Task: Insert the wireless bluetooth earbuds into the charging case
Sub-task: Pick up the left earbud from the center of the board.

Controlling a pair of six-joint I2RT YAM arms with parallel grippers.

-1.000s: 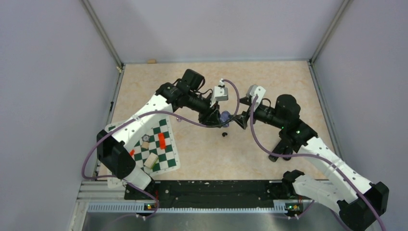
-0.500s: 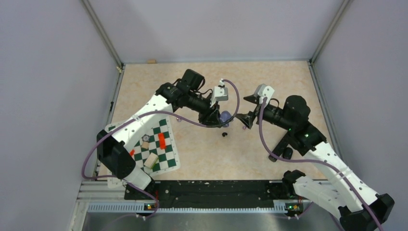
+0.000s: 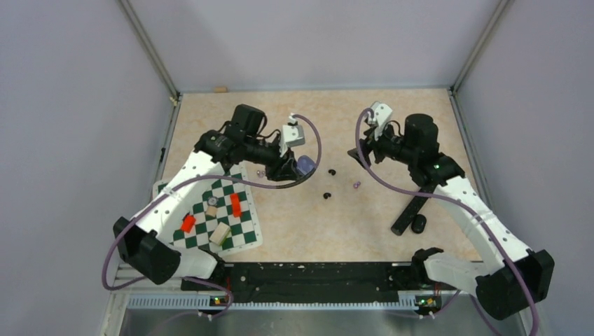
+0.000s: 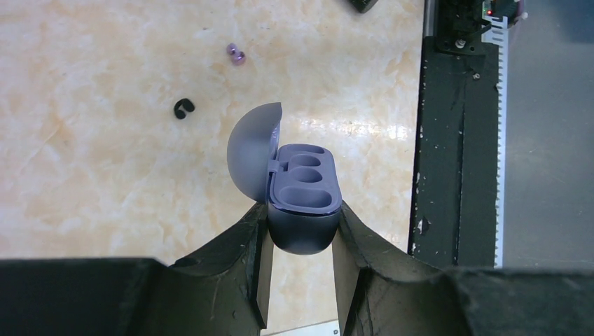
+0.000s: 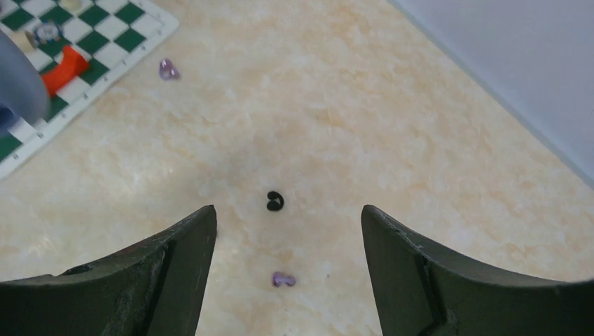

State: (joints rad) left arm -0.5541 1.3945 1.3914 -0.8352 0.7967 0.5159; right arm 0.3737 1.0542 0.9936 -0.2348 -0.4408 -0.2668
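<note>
My left gripper (image 3: 298, 168) is shut on the charging case (image 4: 302, 203), gripping its dark lower half and holding it above the table. The lid (image 4: 253, 150) stands open and both slots look empty. One lilac earbud (image 3: 356, 185) lies on the table right of the case; it also shows in the left wrist view (image 4: 236, 54) and the right wrist view (image 5: 283, 280). A second earbud (image 5: 168, 68) lies near the chessboard edge (image 3: 260, 173). My right gripper (image 3: 356, 155) is open and empty, above and behind the first earbud.
A checkered mat (image 3: 217, 210) with red and pale pieces lies at the left. Two small black hook-shaped bits (image 3: 332, 171) (image 3: 326, 195) lie mid-table. A long black cylinder (image 3: 408, 210) lies at the right. A black rail (image 3: 308, 273) runs along the near edge.
The two grippers have drawn apart. The left arm moved left with the open case. The right arm pulled back and to the right. An earbud now shows on the table between them.
</note>
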